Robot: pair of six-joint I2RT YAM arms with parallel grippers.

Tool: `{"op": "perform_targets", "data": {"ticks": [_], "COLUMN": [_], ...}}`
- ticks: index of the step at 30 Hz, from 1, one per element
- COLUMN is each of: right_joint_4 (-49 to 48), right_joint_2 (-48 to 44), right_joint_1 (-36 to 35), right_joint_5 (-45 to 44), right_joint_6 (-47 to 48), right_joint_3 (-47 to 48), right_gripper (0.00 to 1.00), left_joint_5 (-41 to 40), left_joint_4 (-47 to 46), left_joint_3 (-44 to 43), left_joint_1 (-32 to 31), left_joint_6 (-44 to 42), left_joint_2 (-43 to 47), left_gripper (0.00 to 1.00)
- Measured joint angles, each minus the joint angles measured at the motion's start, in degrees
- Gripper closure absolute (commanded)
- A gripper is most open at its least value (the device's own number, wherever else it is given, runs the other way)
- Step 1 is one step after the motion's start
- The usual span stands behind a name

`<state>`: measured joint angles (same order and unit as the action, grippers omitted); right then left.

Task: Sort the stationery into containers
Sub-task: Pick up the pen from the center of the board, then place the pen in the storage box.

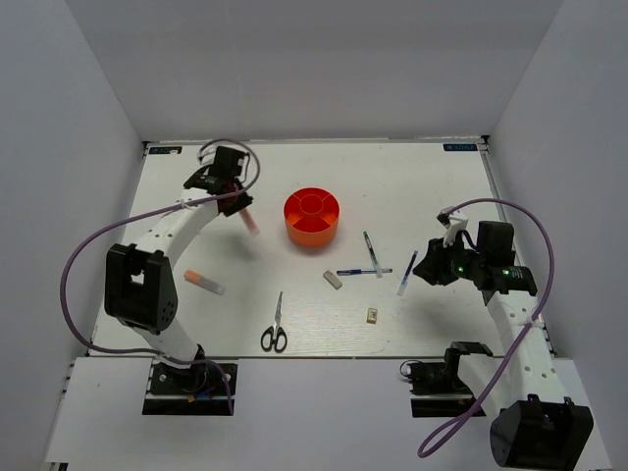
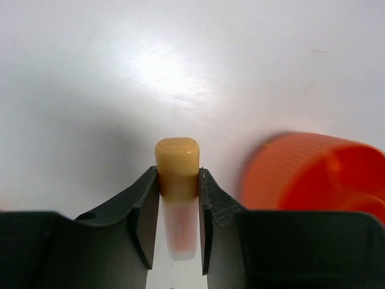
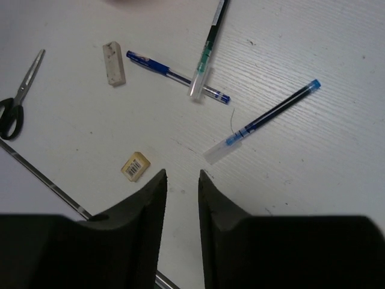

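My left gripper [image 1: 235, 201] is shut on a short marker [image 2: 177, 180] with a yellowish cap and a pale pinkish body, held above the table left of the round orange tub [image 1: 312, 216], whose ribbed wall shows blurred in the left wrist view [image 2: 313, 174]. My right gripper [image 1: 432, 273] is open and empty, its jaws [image 3: 181, 174] above bare table. Ahead of it lie a blue-tipped pen [image 3: 264, 119], a blue pen [image 3: 174, 75], a dark pen [image 3: 207, 51], a whitish eraser [image 3: 113, 62], a beige cube [image 3: 135, 166] and black-handled scissors [image 3: 18, 102].
A second orange-and-white marker [image 1: 204, 282] lies on the table by the left arm. The scissors [image 1: 276, 329] lie near the front edge, the eraser [image 1: 333, 280] and cube [image 1: 372, 315] to their right. White walls enclose the table.
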<state>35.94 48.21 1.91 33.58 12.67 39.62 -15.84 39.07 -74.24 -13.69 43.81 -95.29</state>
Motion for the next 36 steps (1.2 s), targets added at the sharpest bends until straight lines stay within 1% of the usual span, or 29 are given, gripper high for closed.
{"op": "perform_targets", "data": {"ticks": [1, 3, 6, 10, 13, 18, 24, 30, 36], "right_joint_4": [-0.07, 0.09, 0.0, -0.04, -0.04, -0.04, -0.04, -0.04, -0.04], "right_joint_2": [0.09, 0.22, 0.26, 0.26, 0.26, 0.26, 0.26, 0.26, 0.26], "right_joint_1": [0.0, 0.0, 0.0, 0.0, 0.0, 0.0, 0.0, 0.0, 0.0], "right_joint_5": [0.11, 0.09, 0.04, 0.02, 0.02, 0.0, 0.0, 0.0, -0.07], "right_joint_6": [0.09, -0.63, -0.57, -0.63, -0.66, -0.7, -0.72, -0.79, -0.92], "right_joint_3": [0.0, 0.0, 0.0, 0.0, 0.0, 0.0, 0.0, 0.0, 0.0], "right_gripper": [1.0, 1.0, 1.0, 1.0, 1.0, 1.0, 1.0, 1.0, 1.0], "left_joint_5": [-0.76, -3.1, -6.4, -9.62, -12.07, -15.78, -18.91, -21.11, -21.35], "left_joint_4": [-1.22, -3.85, -7.63, -10.93, -12.98, -17.51, -20.68, -22.84, -24.7], "left_joint_3": [-1.84, -4.85, -6.84, -8.0, -10.71, -14.25, -14.75, -14.25, -12.68], "left_joint_1": [-2.21, -7.1, -13.31, -17.4, -19.3, -21.9, -23.19, -23.17, -23.19], "left_joint_6": [-2.36, -7.65, -14.03, -20.02, -23.71, -28.3, -30.47, -30.67, -29.44], "left_joint_2": [0.52, 1.73, 2.4, 1.2, -1.55, -6.71, -10.91, -12.02, -12.02], "left_gripper": [0.99, 0.99, 0.99, 0.99, 0.99, 0.99, 0.99, 0.99, 0.99]}}
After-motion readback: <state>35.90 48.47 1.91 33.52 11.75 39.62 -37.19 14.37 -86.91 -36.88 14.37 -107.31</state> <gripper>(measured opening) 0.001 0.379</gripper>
